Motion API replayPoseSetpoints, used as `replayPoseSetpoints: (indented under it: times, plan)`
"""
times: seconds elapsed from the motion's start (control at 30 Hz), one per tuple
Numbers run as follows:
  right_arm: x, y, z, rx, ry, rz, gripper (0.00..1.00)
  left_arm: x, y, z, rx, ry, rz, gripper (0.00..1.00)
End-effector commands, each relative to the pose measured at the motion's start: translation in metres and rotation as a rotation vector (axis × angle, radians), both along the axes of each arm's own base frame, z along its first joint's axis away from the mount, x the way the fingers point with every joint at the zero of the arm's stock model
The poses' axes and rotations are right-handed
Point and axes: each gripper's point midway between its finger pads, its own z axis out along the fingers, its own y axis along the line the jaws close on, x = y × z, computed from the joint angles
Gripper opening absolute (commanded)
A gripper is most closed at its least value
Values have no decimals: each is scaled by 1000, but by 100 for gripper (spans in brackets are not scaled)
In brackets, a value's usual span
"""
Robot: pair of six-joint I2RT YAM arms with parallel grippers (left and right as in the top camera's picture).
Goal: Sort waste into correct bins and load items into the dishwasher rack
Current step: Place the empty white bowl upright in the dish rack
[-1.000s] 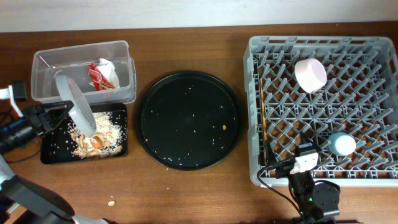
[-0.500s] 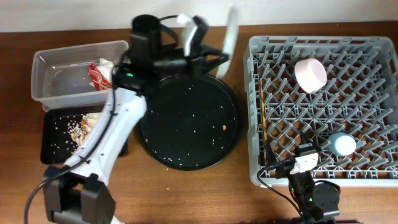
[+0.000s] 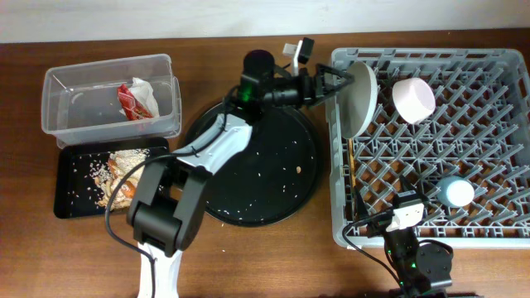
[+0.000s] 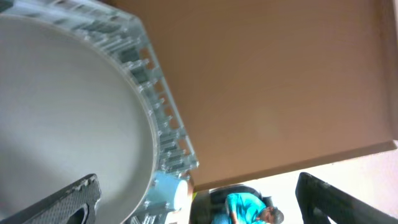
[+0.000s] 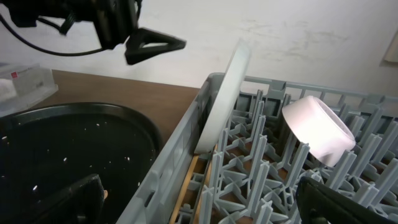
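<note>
The plate [image 3: 363, 99] stands on edge just inside the rack's [image 3: 497, 62] far-left wall, likely so the pegs keep it upright. The left pincer [image 3: 339, 83] gapes wide beside it, holding nothing. The right pincer [image 5: 199, 205] is wide and empty too.

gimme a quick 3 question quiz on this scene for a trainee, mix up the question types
1. Multiple choice: how does the pale plate sit in the dishwasher rack?
A. flat across the pegs
B. on edge at its left side in the overhead view
C. upside down in the middle
2. True or false: the left gripper is open.
3. Fill in: the red foil wrapper lies in the ____.

Key
1. B
2. True: the right wrist view shows a gap between its fingers and the plate.
3. clear tub
</note>
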Motion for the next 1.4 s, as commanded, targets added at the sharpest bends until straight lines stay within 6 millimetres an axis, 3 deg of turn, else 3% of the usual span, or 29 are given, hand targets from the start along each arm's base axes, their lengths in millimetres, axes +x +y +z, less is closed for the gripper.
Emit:
replayPoseSetpoints:
  times: [0.0, 0.03, 0.1, 0.17, 0.2, 0.23, 0.27, 0.33, 0.4, 0.47, 0.53, 0.57, 0.63, 0.77, 0.83, 0.93, 1.03, 1.37]
  plan:
    - [0, 1, -2, 1, 4, 7, 98, 6, 44, 10, 87, -67, 9, 99]
    - [0, 1, -2, 1, 4, 7, 98, 8, 61, 12, 160, -83, 62, 99]
    - [0, 1, -2, 1, 4, 7, 98, 1, 139, 13, 563, -163, 314, 99]
    - [0, 1, -2, 1, 4, 7, 98, -40, 230, 21, 1028, -259, 465, 99]
    - [0, 1, -2, 1, 4, 7, 98, -67, 257, 29, 1148, -258, 482, 99]
    - [0, 1, -2, 1, 4, 7, 98, -91, 269, 35, 1183, -232, 475, 99]
    - [0, 1, -2, 1, 4, 7, 98, -112, 276, 40, 1197, -212, 458, 99]
    - [0, 1, -2, 1, 4, 7, 98, -123, 280, 45, 1199, -209, 457, 99]
    - [0, 1, -2, 1, 4, 7, 98, -144, 300, 28, 1323, -137, 407, 99]
    - [0, 1, -2, 1, 4, 7, 98, -140, 301, 32, 1332, -187, 410, 99]
    - [0, 1, -2, 1, 4, 7, 98, -117, 299, 68, 1293, -499, 503, 99]
    - [0, 1, -2, 1, 4, 7, 98, -117, 299, 81, 1261, -623, 552, 99]
    - [0, 1, -2, 1, 4, 7, 98, -138, 311, 89, 1167, -850, 721, 99]
    - [0, 1, -2, 1, 4, 7, 98, -189, 355, 30, 1075, -956, 961, 99]
    - [0, 1, -2, 1, 4, 7, 98, -203, 365, -3, 1074, -969, 1013, 99]
    - [0, 1, -2, 1, 4, 7, 98, -199, 369, -29, 1039, -1023, 1089, 99]
    - [0, 1, -2, 1, 4, 7, 98, -192, 371, -76, 1070, -986, 1068, 99]
    - [0, 1, -2, 1, 4, 7, 98, -192, 371, -77, 1074, -981, 1064, 99]
